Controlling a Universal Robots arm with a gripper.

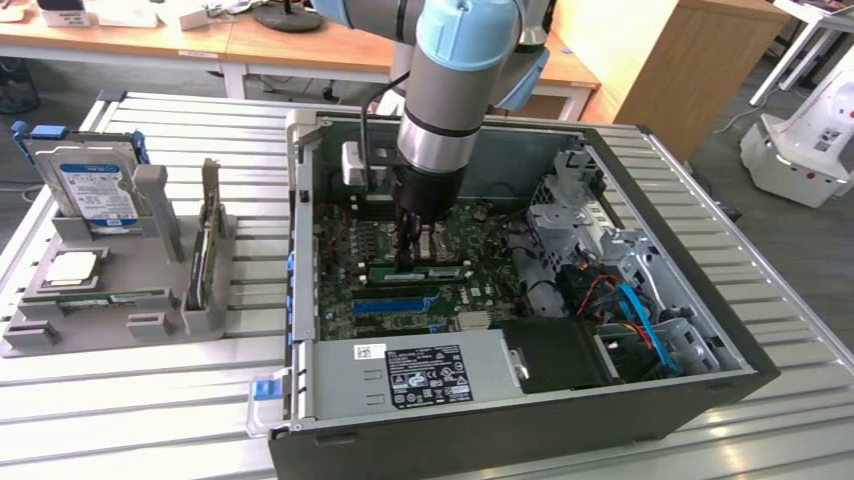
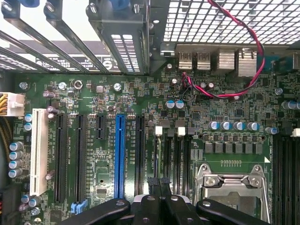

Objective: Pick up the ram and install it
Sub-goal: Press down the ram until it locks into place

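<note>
The ram (image 1: 414,272), a narrow green stick, stands on edge in a slot on the motherboard (image 1: 467,235) inside the open computer case (image 1: 667,250). My gripper (image 1: 414,247) reaches down into the case directly above the stick, fingers shut, their tips at its top edge. In the wrist view the fingertips (image 2: 152,181) meet over the row of dark memory slots (image 2: 172,154) beside the blue slot (image 2: 119,154). Whether the stick is pinched between the fingers or only touched from above cannot be told.
A processor socket (image 2: 232,185) lies close beside the memory slots. Drive cage and cables (image 1: 601,270) fill the case on the exterior view's right, with the power supply (image 1: 414,375) at the front. A grey holder (image 1: 114,300) carrying a hard drive (image 1: 87,190) stands at the exterior view's left.
</note>
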